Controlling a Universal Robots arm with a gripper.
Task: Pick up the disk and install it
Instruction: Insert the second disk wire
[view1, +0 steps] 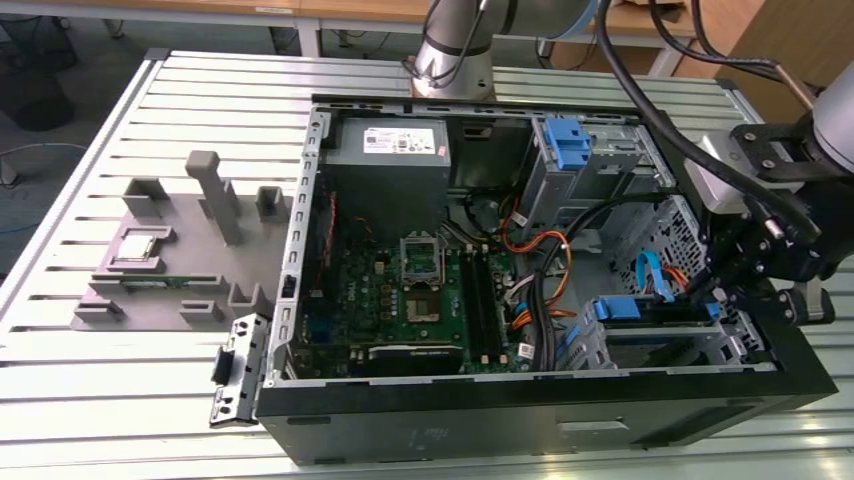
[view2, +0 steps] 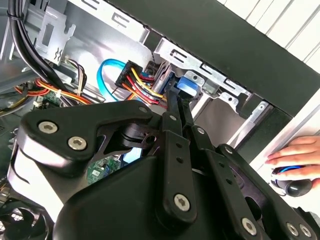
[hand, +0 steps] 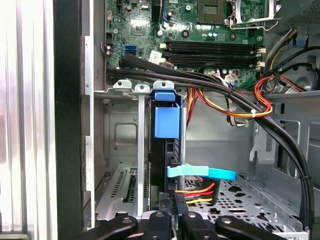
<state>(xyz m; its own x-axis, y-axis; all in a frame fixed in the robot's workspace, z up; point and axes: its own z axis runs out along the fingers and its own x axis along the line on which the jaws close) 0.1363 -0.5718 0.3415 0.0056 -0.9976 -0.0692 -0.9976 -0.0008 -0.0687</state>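
In the first wrist view the gripper (hand: 172, 220) sits nearest the camera, its black fingers drawn close together on the near edge of the disk (hand: 167, 165), which stands on edge inside the drive cage (hand: 125, 145) of the open computer case (hand: 67, 100). The fingers appear closed on that edge, though the contact itself is partly hidden by the finger links. The disk's long axis runs straight away from the gripper into the cage, so the drive lies directly ahead of the fingertips, in line with them, not off to either side. Its blue carrier tab (hand: 166, 120) is at the far end, close to the cage's silver lip. A light blue data cable (hand: 205, 173) and a bundle of red and yellow power wires (hand: 197, 192) lie just beside the disk near the gripper. Beyond the cage, thick black cables (hand: 200, 82) cross in front of the green motherboard (hand: 200, 30). In the second wrist view the blue tab (view2: 187, 85) shows past the fingertips (view2: 172, 97), and a person's hand (view2: 295, 155) rests on something outside the case. In the exterior view the arm's wrist (view1: 767, 230) reaches down at the exterior view's right, over the cage with the blue carrier (view1: 641, 308).
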